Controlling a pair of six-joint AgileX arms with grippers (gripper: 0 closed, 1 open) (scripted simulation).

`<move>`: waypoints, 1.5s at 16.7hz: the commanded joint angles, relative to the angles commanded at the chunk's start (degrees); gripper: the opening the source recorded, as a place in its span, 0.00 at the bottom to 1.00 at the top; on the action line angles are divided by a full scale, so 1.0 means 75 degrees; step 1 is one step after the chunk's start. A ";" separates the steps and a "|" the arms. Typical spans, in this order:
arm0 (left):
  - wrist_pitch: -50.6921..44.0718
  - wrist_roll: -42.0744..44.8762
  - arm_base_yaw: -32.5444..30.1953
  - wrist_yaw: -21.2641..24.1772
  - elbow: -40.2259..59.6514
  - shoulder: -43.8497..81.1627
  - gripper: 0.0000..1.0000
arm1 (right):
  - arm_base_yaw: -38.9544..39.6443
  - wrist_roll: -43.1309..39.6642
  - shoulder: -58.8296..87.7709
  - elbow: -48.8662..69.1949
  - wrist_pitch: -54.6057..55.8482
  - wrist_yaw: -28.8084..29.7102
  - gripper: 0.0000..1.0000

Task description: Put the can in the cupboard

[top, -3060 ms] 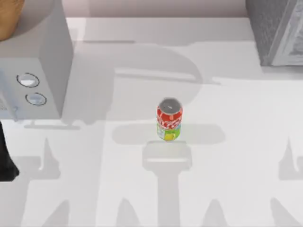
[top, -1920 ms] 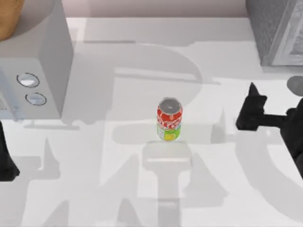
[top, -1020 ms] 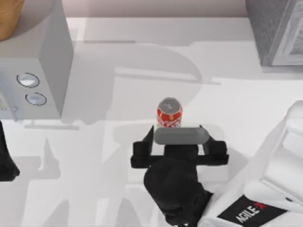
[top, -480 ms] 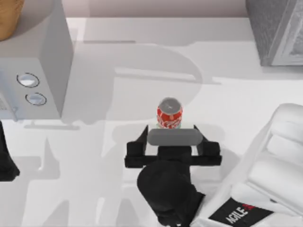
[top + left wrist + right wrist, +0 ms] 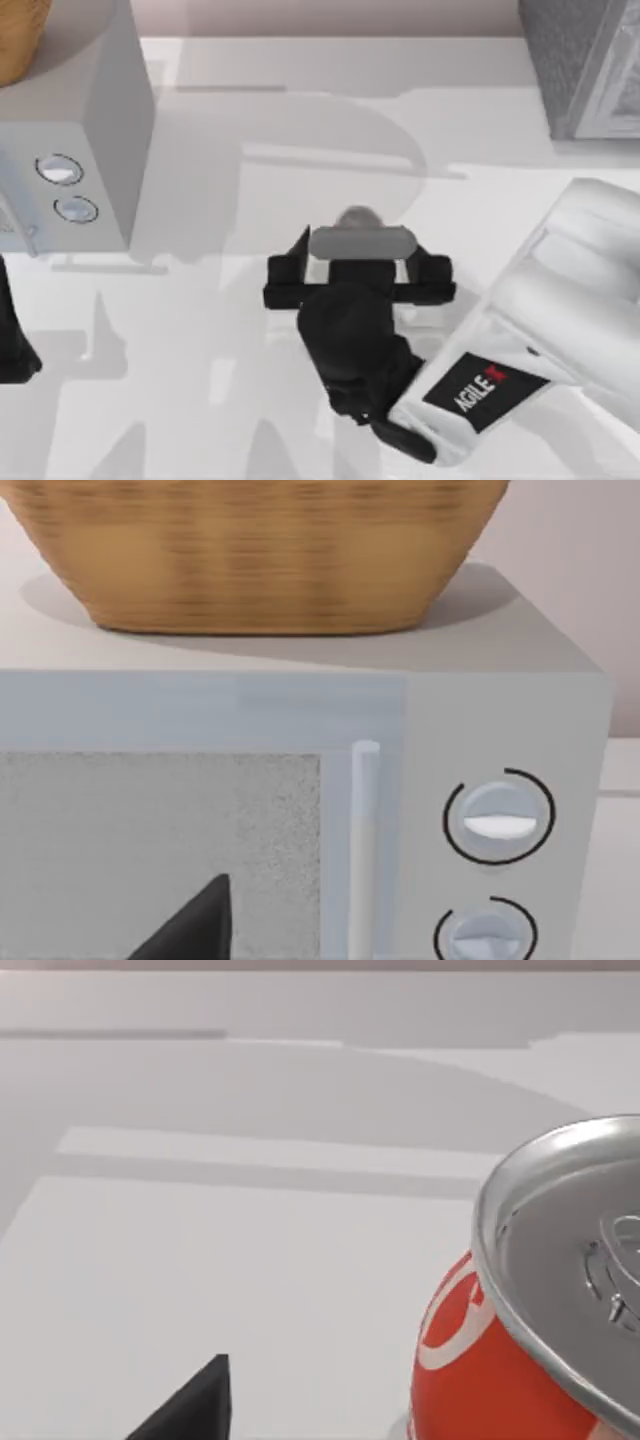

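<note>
Right end effector [image 5: 358, 262] now astride can [image 5: 357, 216]

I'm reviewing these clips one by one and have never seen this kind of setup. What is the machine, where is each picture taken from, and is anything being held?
This is a rendered simulation of two AgileX robot arms at a white table. One picture looks down from above; the other two come from cameras on each arm's wrist.

From above, the right gripper sits in the middle of the table, its black fingers spread open on either side of the can, whose silver top peeks out beyond it. Nothing is held yet. The right wrist camera shows the can close up: red side, silver lid.

The left gripper is parked at the table's left edge. Its camera faces a microwave with two knobs and a wicker basket on top. A grey cupboard stands at the far right corner.
</note>
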 joint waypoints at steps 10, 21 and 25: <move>0.0000 0.0000 0.0000 0.0000 0.0000 0.0000 1.00 | -0.0049 -0.0029 0.0042 0.0051 0.0015 -0.0045 0.55; 0.0000 0.0000 0.0000 0.0000 0.0000 0.0000 1.00 | -0.0049 -0.0029 0.0042 0.0051 0.0015 -0.0045 0.00; 0.0000 0.0000 0.0000 0.0000 0.0000 0.0000 1.00 | -0.0049 -0.0029 0.0042 0.0051 0.0015 -0.0045 0.00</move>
